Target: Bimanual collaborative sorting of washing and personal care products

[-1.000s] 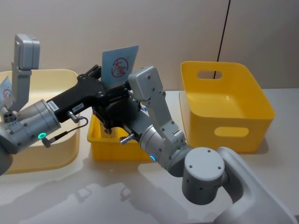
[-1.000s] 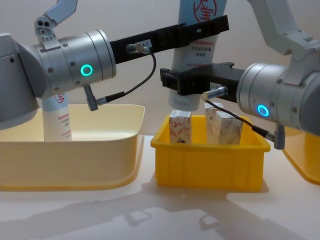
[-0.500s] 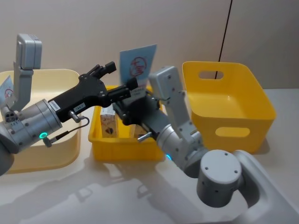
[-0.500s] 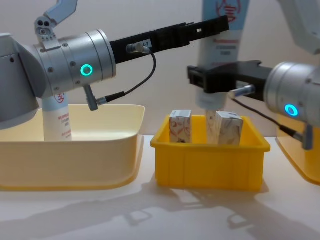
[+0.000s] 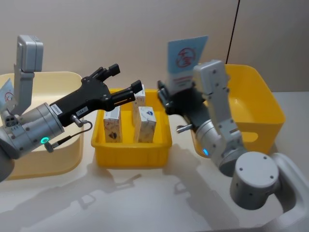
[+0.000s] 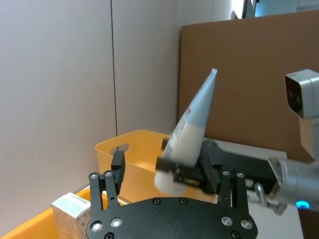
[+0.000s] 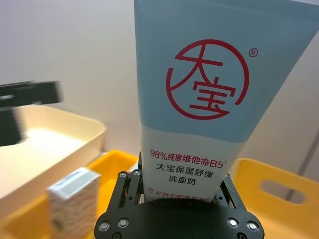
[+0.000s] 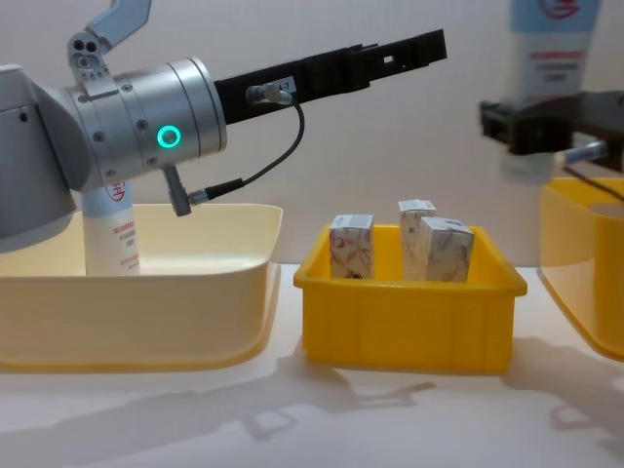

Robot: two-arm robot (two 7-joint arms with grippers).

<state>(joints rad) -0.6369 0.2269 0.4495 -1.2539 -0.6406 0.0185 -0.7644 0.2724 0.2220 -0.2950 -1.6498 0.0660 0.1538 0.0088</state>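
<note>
My right gripper (image 5: 179,94) is shut on the lower end of a light-blue tube (image 5: 185,62) with a red circular logo. It holds the tube (image 8: 554,41) upright between the small yellow bin (image 5: 131,153) and the big yellow bin (image 5: 258,108). In the right wrist view the tube (image 7: 199,99) stands in the right gripper (image 7: 182,195). My left gripper (image 5: 124,80) is open and empty above the small bin's left side. Three white marbled cartons (image 8: 351,246) (image 8: 417,232) (image 8: 448,252) stand in the small bin. Another tube (image 8: 110,232) stands in the cream bin (image 8: 156,292).
The cream bin (image 5: 53,145) fills the table's left, the small yellow bin the middle, the big yellow bin (image 8: 585,268) the right. Bare table lies in front of all three. In the left wrist view, the tube (image 6: 197,117) shows beyond my open left fingers (image 6: 117,162).
The right gripper has carried the tube to the right, out from between the left fingers and over the small bin, toward the big yellow bin. The left arm has stayed put.
</note>
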